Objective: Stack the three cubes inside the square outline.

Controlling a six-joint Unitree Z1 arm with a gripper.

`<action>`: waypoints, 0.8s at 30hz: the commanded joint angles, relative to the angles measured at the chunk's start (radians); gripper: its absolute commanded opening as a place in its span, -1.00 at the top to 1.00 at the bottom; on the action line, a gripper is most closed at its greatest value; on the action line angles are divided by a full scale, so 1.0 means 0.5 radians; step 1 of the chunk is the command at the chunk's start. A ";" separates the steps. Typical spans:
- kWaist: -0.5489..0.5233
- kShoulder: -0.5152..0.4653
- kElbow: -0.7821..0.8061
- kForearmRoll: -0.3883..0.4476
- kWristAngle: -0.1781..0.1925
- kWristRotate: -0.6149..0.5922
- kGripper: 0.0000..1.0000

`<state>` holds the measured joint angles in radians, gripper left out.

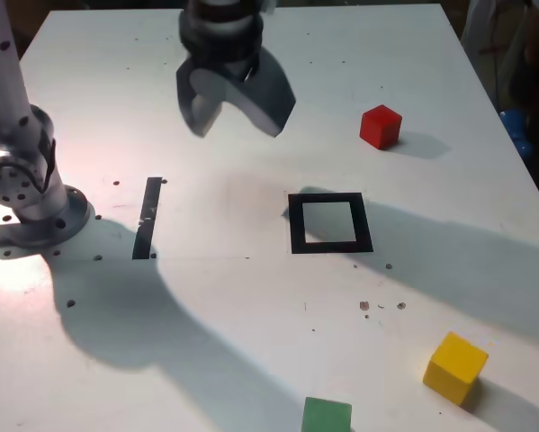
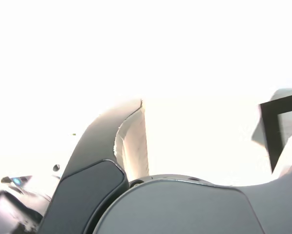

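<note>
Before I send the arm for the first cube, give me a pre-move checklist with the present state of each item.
1. Gripper open: ok, the jaws stand wide apart.
2. Nothing held between the jaws: ok, the gap is bare in both views.
3. Black square outline free for stacking: ok, no cube inside it.
4. Red cube and yellow cube fully in the exterior view: ok.
5. Green cube fully in the exterior view: not ok, the bottom edge cuts it off.
6. Any cube visible in the wrist view: not ok.
</note>
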<state>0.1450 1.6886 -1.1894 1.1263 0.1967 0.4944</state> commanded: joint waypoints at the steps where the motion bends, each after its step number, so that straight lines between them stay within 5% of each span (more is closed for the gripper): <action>1: 0.023 0.056 -0.084 0.041 0.009 0.060 -1.00; 10: 0.131 0.367 -0.576 0.249 0.084 0.537 -0.99; 24: 0.247 0.806 -1.269 0.458 0.086 1.024 -0.97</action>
<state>0.2667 2.0740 -1.8059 1.3492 0.2397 0.9999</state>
